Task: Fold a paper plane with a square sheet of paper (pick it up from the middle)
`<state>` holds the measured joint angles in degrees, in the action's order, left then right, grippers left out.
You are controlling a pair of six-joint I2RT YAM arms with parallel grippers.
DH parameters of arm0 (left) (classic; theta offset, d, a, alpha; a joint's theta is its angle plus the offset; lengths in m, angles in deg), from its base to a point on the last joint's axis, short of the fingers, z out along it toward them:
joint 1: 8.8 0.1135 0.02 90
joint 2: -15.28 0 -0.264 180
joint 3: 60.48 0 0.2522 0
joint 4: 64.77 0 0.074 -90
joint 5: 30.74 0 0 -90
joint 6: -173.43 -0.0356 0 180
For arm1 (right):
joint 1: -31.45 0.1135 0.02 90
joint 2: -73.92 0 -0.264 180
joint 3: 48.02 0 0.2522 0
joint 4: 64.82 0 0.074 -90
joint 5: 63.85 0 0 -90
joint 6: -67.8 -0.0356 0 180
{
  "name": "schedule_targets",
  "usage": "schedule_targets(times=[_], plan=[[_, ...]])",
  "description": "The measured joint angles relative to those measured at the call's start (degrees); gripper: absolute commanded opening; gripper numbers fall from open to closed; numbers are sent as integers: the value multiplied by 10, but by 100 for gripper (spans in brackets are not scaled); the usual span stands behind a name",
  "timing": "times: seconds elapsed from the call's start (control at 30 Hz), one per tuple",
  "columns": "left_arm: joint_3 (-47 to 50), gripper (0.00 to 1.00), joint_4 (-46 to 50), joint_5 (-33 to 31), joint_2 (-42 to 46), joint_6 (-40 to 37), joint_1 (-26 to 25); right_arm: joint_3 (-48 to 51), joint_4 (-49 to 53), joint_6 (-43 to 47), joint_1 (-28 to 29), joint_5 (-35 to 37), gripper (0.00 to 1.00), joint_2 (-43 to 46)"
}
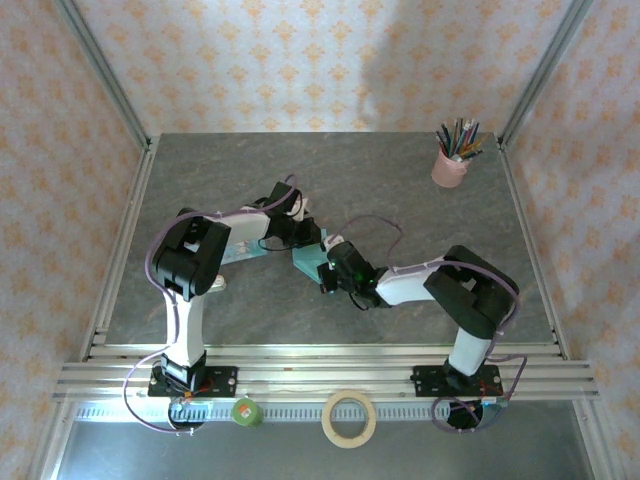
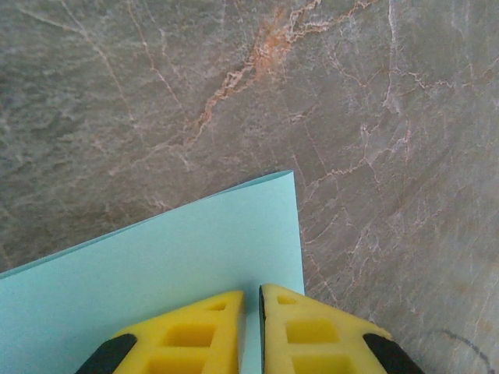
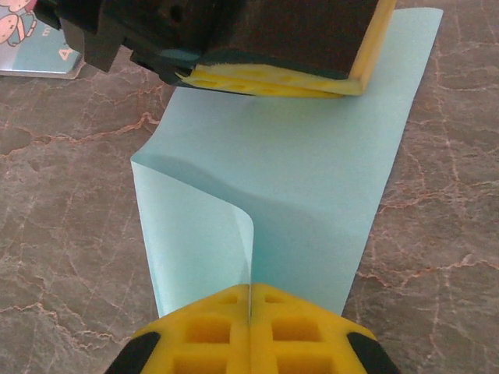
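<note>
My right pincer (image 3: 249, 290) is clamped on a raised fold of the square sheet of paper (image 3: 312, 179), which stretches ahead of it on the worktop (image 3: 70, 234). My left pincer (image 2: 251, 296) sits over the sheet's far end with its jaws nearly together; I cannot tell whether it grips.

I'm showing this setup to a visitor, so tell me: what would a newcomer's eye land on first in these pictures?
The turquoise square sheet of paper in the middle of the table stands out. The right gripper is shut on one end, where a flap curls up, and the left gripper sits over the other end. Next comes the pink cup of pencils at the far right corner.
</note>
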<state>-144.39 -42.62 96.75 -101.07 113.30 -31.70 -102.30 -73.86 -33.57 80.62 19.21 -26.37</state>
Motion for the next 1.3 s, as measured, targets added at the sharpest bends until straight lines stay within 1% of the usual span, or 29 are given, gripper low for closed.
schedule_targets(times=[0.37, 0.53, 0.63, 0.8, 0.97, 1.3], plan=[[0, 18, 0, 7, 0, 0, 0, -6, 12, 0, 0, -1, 0, -7], [7, 24, -1, 1, 12, 19, 3, -7, 12, 0, 0, -1, 0, -8], [28, 25, -3, -5, 36, 43, 13, -7, 13, -4, 0, -1, 0, -8], [41, 23, -5, -7, 53, 52, 38, -8, 14, -17, -3, -5, 0, -8], [43, 21, -4, -7, 44, 50, 38, -9, 16, -31, -6, -12, 0, -8], [33, 17, 6, -7, 26, 30, 38, -33, 60, -60, -11, -25, 0, -8]])
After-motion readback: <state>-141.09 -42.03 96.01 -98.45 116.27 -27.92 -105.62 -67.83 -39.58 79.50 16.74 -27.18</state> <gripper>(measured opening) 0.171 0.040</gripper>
